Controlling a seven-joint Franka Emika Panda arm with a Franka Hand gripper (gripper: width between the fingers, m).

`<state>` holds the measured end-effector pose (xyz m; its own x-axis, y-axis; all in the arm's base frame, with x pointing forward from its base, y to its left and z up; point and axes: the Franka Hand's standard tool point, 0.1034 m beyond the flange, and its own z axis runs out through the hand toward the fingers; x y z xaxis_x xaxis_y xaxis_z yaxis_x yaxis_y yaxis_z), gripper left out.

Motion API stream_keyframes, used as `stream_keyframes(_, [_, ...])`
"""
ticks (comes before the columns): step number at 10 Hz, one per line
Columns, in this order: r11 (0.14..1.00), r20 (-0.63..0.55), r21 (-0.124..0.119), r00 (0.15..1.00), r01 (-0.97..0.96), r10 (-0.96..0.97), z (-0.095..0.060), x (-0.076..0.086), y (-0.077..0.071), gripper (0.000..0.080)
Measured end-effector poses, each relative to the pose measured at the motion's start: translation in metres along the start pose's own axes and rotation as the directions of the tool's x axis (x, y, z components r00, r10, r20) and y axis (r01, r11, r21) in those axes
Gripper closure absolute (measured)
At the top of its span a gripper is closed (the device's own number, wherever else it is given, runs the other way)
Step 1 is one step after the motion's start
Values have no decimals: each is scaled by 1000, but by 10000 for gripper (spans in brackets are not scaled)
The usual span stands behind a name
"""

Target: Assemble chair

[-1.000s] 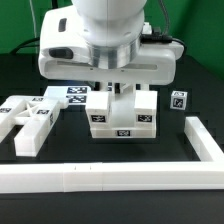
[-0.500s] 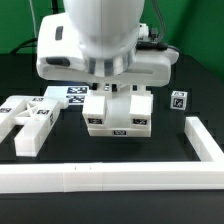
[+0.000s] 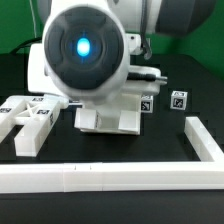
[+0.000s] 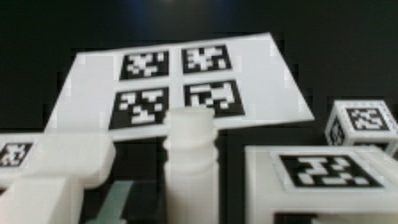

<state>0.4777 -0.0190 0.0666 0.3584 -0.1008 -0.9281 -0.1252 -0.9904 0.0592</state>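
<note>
Though the jaws are clenched, the chair piece (image 3: pixel 108 121) at six o'clock of the arm (image 3: pixel 88 50) is judged stiff, slick, best pinched across flat faces.

Chair (image 3: pixel 101 121) behind rail (image 3: pixel 110 178)

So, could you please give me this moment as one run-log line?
gripper: shut on ridged white post | chair seat assembly: below arm | marker board: beyond post

A black tabletop (image 3: pixel 110 212) lies under even light, with a green backdrop (image 3: pixel 14 22) behind it.
</note>
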Motion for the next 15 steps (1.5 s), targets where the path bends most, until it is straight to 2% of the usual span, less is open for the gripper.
stream_keyframes(3, [1000,-5,-1,1000,0,0,0,4,1,545])
stream_keyframes(7, [1000,-10,3,1000,-10,10,-4,0,2,545])
stream_keyframes(9, [999,-16,34,1000,-10,11,-7,-2,6,545])
stream_keyframes(11, [999,-24,40,1000,-12,13,-7,1,9,545])
stream_keyframes(12, [999,-5,41,1000,-14,14,-4,0,9,545])
stream_keyframes(13, [999,114,41,993,-30,25,6,-4,14,545])
stream_keyframes(15, [996,243,82,970,-20,-1,7,-9,13,545])
